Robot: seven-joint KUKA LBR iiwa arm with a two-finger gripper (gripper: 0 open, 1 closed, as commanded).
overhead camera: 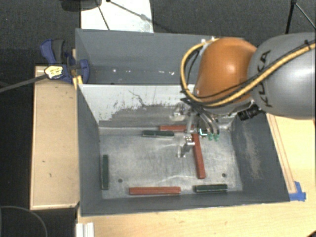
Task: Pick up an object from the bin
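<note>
Six sticks lie on the floor of the bin (pixel 91 152), three red and three green. The back red stick (pixel 173 128) and the back green stick (pixel 157 134) lie close together near the back wall, the front red stick (pixel 154 190) and the front green stick (pixel 211 187) lie along the front wall, and the left green stick (pixel 104 172) lies by the left wall. The gripper (pixel 186 144) is low at the back end of the middle red stick (pixel 199 161); whether it is wide, narrow or holding this stick, I cannot tell.
</note>
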